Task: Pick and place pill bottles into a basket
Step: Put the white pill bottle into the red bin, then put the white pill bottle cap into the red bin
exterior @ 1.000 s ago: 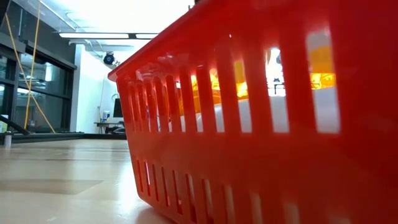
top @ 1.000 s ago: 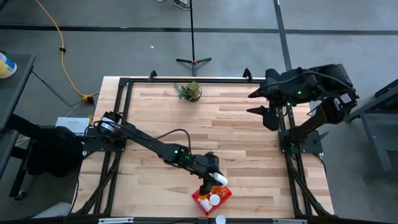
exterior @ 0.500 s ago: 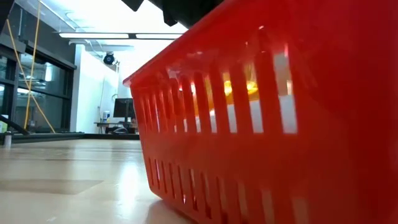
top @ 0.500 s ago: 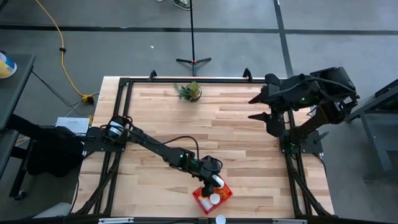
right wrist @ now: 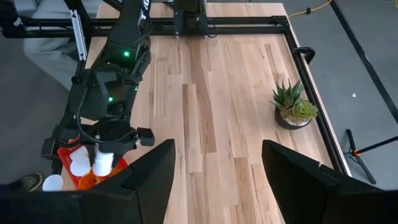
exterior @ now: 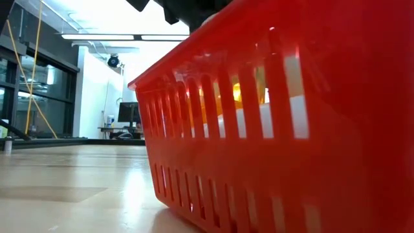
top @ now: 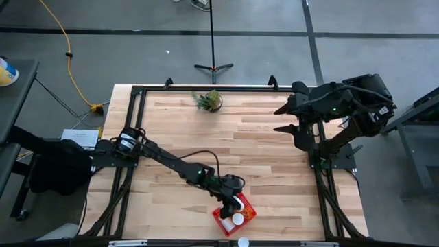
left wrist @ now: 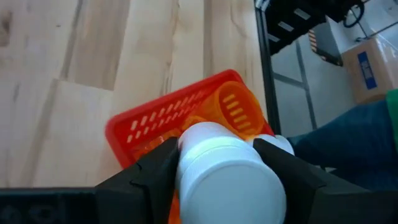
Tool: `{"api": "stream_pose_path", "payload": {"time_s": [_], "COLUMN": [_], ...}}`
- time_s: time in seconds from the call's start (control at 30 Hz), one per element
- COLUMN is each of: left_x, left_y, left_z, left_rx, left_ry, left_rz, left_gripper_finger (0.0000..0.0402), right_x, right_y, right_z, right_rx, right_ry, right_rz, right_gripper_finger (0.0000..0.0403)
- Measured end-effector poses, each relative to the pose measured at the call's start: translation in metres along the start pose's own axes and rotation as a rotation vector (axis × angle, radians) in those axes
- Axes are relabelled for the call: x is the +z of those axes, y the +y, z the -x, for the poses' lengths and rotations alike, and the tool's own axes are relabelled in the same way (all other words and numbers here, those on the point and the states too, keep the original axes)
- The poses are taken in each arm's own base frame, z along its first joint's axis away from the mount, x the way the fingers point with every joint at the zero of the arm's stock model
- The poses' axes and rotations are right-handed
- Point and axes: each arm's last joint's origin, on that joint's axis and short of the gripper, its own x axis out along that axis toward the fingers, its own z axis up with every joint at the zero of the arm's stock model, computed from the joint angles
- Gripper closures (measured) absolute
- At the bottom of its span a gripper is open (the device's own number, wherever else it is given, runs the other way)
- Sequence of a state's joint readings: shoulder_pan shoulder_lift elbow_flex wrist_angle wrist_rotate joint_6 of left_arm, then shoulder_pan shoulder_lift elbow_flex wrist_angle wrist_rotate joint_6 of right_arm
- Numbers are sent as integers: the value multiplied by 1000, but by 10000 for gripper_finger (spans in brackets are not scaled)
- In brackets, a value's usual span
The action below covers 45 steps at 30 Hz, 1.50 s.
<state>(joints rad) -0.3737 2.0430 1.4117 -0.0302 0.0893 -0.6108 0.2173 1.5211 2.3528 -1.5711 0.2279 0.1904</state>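
One pill bottle (left wrist: 227, 171) sits gripped in the left hand (top: 235, 200) over the one basket (top: 245, 213); the right hand (top: 288, 118) waits open.

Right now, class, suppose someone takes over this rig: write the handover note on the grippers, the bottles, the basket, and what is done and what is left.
Left gripper: over the basket at the table's near edge, fingers on either side of a pill bottle, not yet released.
Right gripper: open, empty, waiting at the far right of the table.
Done: at least two other bottles already lie in the basket.
Left: drop this bottle in. One white-capped bottle sits at the table's near edge, outside the basket. The total count cannot be told.
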Motion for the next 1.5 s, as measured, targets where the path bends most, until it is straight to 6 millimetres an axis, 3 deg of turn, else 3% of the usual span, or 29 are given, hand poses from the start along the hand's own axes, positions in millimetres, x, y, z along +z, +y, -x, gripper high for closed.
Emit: {"api": "stream_pose_path", "payload": {"time_s": [0.23, 0.5, 0.77, 1.1, 1.3, 1.5], "left_x": [1, 5, 29, 49, 74, 104], "left_y": [-2, 4, 11, 5, -1, 3], "left_z": [0, 1, 6, 15, 32, 69], "left_rx": [-51, -52, -55, -44, -3, 183], "left_ry": [5, 0, -55, -64, -13, 101], "left_rz": [-2, 7, -16, -90, -134, -188], "left_gripper_finger": [132, 130, 131, 131, 131, 131], "right_x": [0, 0, 0, 0, 0, 0], "right_y": [0, 0, 0, 0, 4, 15], "right_z": [0, 0, 0, 0, -1, -5], "right_rx": [0, 0, 0, 0, 69, 108], "right_ry": [0, 0, 0, 0, 16, 33], "right_rz": [0, 0, 0, -9, -20, 14], "right_gripper_finger": [171, 171, 171, 171, 171, 171]}}
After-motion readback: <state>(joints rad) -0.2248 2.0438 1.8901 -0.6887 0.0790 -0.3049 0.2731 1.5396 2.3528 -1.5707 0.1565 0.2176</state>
